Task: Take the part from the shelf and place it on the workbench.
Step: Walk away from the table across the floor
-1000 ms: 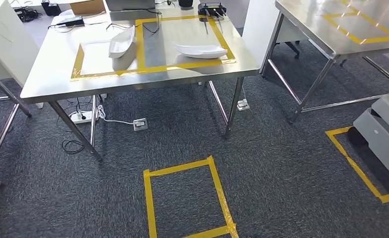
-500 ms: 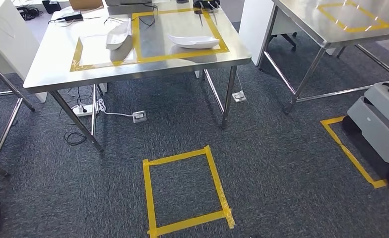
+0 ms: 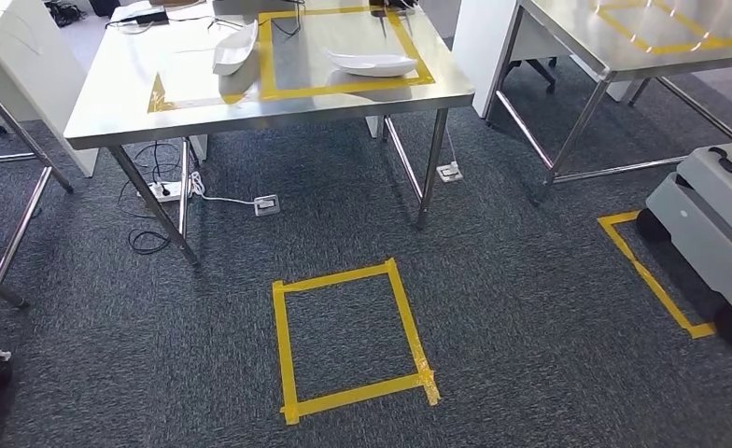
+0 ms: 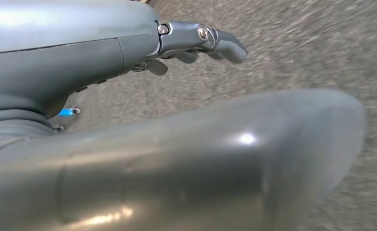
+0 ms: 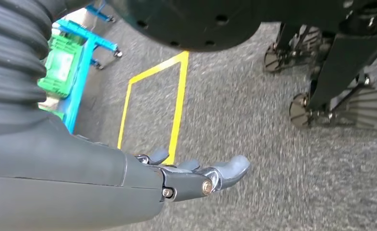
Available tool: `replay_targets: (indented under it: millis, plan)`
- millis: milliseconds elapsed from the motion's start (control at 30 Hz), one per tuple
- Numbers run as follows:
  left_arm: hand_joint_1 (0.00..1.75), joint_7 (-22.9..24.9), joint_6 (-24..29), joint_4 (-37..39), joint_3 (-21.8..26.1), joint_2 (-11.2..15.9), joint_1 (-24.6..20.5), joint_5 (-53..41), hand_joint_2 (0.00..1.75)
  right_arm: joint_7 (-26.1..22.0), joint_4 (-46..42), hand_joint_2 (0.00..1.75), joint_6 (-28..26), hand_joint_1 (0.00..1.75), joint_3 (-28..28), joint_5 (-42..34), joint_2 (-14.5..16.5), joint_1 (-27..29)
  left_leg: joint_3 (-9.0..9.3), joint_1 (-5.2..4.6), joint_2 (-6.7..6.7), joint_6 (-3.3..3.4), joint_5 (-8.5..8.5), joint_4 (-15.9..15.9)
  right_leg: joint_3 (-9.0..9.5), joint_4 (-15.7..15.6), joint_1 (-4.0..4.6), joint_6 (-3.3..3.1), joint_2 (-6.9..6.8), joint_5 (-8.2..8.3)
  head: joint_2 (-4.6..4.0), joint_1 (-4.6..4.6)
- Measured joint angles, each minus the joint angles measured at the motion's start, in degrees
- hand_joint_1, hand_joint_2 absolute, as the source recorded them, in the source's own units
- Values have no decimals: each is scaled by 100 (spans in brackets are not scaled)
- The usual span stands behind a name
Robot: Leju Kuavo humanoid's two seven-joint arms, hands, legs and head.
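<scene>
The steel workbench [image 3: 250,112] stands ahead across the carpet, marked with yellow tape rectangles. Two white moulded parts lie on it: one [image 3: 234,49] in the left rectangle, one [image 3: 373,63] in the right. My left hand [image 4: 196,41] hangs over the grey carpet with its fingers stretched out and nothing in it. My right hand [image 5: 196,175] also hangs over the carpet, fingers extended and apart, holding nothing.
A yellow tape square [image 3: 348,341] marks the floor in front of me. A second steel table [image 3: 568,47] stands at the right, with a grey wheeled cart [image 3: 717,233] beside it. Power strips and cables [image 3: 171,191] lie under the workbench. A blue frame with a green box [image 5: 64,65] stands behind.
The whole picture has shifted, so the camera has moved: workbench and tape square sit higher in the view and more of the grey cart shows at the right.
</scene>
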Motion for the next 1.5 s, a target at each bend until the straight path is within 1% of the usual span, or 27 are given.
replay_targets:
  millis: [100, 133, 200, 233, 300, 367, 467, 500, 567, 600, 633, 667, 700, 767, 800, 867, 900, 967, 1000, 1067, 1133, 1167, 1200, 1233, 1333, 1400, 1500]
  plan:
    - [0, -15, -22, 7, 10, -26, -26, -68, 0, 89, 1, 175, 0, 0, -2, -12, -7, -2, -186, -1, 5, 74, 177, 10, -241, 943, -17, 63, 22, -796, 0, 8]
    - [0, -25, -38, 7, 13, -32, -51, -89, 0, 130, 1, 175, 0, 0, -6, -26, -8, -6, -263, -5, 3, 70, 233, 24, -271, 1224, -18, 66, 26, -904, 0, 10]
    - [0, -29, -71, 4, 16, -46, -115, -154, 0, 261, 1, 175, 0, 0, -14, -39, -9, -10, -425, -12, 3, 54, 332, 66, -73, 1273, -14, 41, 34, -765, 0, 10]
    - [0, -26, -87, 2, 16, -56, -153, -177, 0, 352, 1, 175, 0, 0, -16, -25, -9, -10, -492, -14, 2, 45, 372, 88, 170, 995, -8, 11, 38, -610, 0, 11]
    - [0, -18, -114, -2, 16, -84, -232, -180, 0, 494, 1, 175, 1, 0, -16, 22, -19, -17, -591, -18, 1, 12, 448, 118, 726, 177, 24, -82, 49, -495, 0, 10]
    - [0, -8, -138, -8, 16, -106, -288, -168, 0, 497, 1, 175, 4, 0, -17, 18, -33, -26, -637, -10, 11, -54, 541, 106, 981, -296, 70, -146, 56, -528, 0, 9]
    - [0, 23, -154, -10, 16, -109, -286, -204, 0, 373, 2, 175, 2, 0, -48, -87, -40, -31, -677, 0, 13, -164, 613, 88, 937, -414, 59, -201, 41, -396, 0, 9]
    - [0, 34, -155, -7, 16, -111, -269, -221, 0, 347, 3, 175, 1, 0, -63, -107, -42, -35, -722, 1, 2, -192, 486, 181, 896, -446, 40, -236, 30, -327, 0, 5]
    - [0, 46, -157, -4, 16, -111, -245, -220, 0, 315, 3, 175, -1, 0, -80, -86, -43, -43, -876, 10, -21, -236, -12, 661, 767, -467, 29, -283, 11, -196, 0, -5]
    - [0, 45, -158, -3, 20, -109, -240, -201, 44, 288, 3, 131, -2, 0, -82, -61, -44, -43, -957, 15, -25, -256, -274, 1018, 675, -451, 31, -300, 4, -136, 0, -9]
    - [0, 28, -163, -4, 28, -105, -238, -175, 87, 245, 3, 87, -2, 0, -82, -49, -45, -43, -1006, 17, -25, -274, -409, 1328, 582, -432, 33, -297, -3, -88, 0, -10]
    - [0, -16, -183, -4, 43, -102, -234, -147, 131, 184, 3, 87, -2, 0, -86, -66, -44, -43, -997, 19, -25, -289, -391, 1529, 482, -406, 31, -289, -10, -39, 0, -10]
    - [0, -79, -209, -4, 61, -102, -227, -128, 175, 123, 3, 87, -1, 0, -99, -106, -44, -44, -917, 23, -25, -303, -241, 1580, 377, -371, 25, -274, -16, 8, 0, -10]
    - [0, -192, -259, -4, 90, -102, -218, -123, 175, 64, 4, 175, -1, 0, -140, -181, -42, -49, -514, 39, -25, -318, 82, 1174, 180, -275, 8, -224, -23, 93, 0, -11]
    - [0, -205, -269, -5, 99, -102, -218, -120, 175, 79, 5, 175, -1, 0, -157, -186, -42, -51, -234, 34, -27, -316, 69, 796, 103, -218, 8, -195, -25, 128, 0, -11]
    - [0, -168, -287, -5, 122, -103, -224, -91, 175, 119, 5, 175, -2, 0, -165, -161, -43, -52, 134, 13, -31, -248, -177, 192, 21, -142, 18, -128, -28, 193, 0, -8]
    - [0, -144, -299, -5, 136, -103, -219, -73, 175, 128, 6, 175, -1, 0, -165, -149, -43, -51, 192, -9, -30, -194, -247, 58, 7, -135, 18, -92, -29, 230, 0, -6]
    - [0, -120, -312, 0, 158, -106, -199, -52, 175, 133, 7, 175, -2, 0, -166, -142, -44, -46, 145, -7, -13, -69, -200, 25, -11, -131, 1, -16, -19, 272, 0, -6]
    - [0, -116, -314, 2, 161, -108, -190, -48, 175, 135, 8, 175, -1, 0, -166, -141, -43, -41, 113, -1, -1, -14, -153, 17, -51, -46, -12, 22, -8, 193, 0, -4]
    - [0, -113, -315, 4, 166, -110, -183, -44, 175, 143, 10, 175, 8, 0, -166, -141, -39, -34, 20, 11, 19, 55, -60, 13, -245, 474, -37, 85, 12, -217, 0, 2]
    - [0, -112, -324, 4, 181, -108, -177, -32, 175, 140, 12, 175, 16, 0, -165, -147, -36, -29, -88, 4, 25, 69, 15, 27, -459, 1186, -50, 127, 16, -648, 0, 5]
    - [0, -112, -341, -1, 189, -106, -173, -7, 175, 124, 13, 175, 15, 0, -164, -164, -37, -17, -129, 1, 27, 63, 47, 39, -466, 1368, -52, 134, 16, -734, 0, 4]
    - [0, -114, -360, -19, 195, -105, -169, 40, 175, 104, 13, 175, 15, 0, -155, -199, -37, 7, -161, 1, 25, 52, 73, 53, -364, 1338, -52, 132, 16, -714, 0, 5]
    - [0, -116, -378, -49, 192, -103, -167, 107, 175, 84, 14, 175, 15, 0, -133, -252, -40, 41, -184, 2, 22, 39, 94, 69, -148, 1084, -52, 120, 16, -607, 0, 5]
    - [0, -128, -397, -177, 120, -97, -166, 403, 175, 41, 14, 175, 16, 0, 35, -505, -55, 155, -238, -9, 16, -30, 139, 99, 550, -12, -22, 28, 23, -342, 0, 3]
    - [0, -137, -400, -248, 29, -78, -161, 641, 175, 6, 14, 175, 16, 0, 202, -703, -64, 229, -277, -28, 22, -56, 149, 104, 632, -215, -2, -13, 26, -338, 0, 2]
    - [0, -152, -401, -326, -159, -38, -113, 1006, 44, -23, 13, 44, 15, 0, 515, -1014, -93, 328, -300, -26, 25, -38, 164, 73, 626, -231, 4, -31, 19, -317, 0, 1]
